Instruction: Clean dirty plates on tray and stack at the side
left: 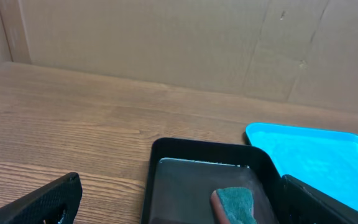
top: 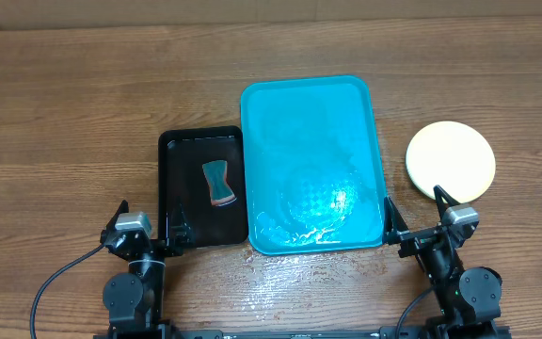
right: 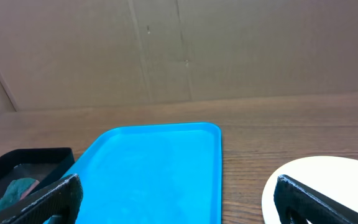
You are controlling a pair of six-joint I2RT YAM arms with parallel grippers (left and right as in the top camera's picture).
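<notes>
The turquoise tray (top: pixel 312 165) lies at the table's middle, wet and with no plate on it; it also shows in the left wrist view (left: pixel 319 158) and the right wrist view (right: pixel 154 171). A pale yellow-green plate (top: pixel 451 160) lies on the table to the right of the tray, and its edge shows in the right wrist view (right: pixel 309 186). I cannot tell if other plates lie under it. My left gripper (top: pixel 149 226) is open and empty at the near edge, by the black tray. My right gripper (top: pixel 420 224) is open and empty near the turquoise tray's near right corner.
A small black tray (top: pixel 202 188) lies left of the turquoise tray and holds a green sponge with a reddish-brown side (top: pixel 218 184), also in the left wrist view (left: pixel 235 205). Water drops lie on the table in front of the turquoise tray (top: pixel 294 273). A cardboard wall stands behind.
</notes>
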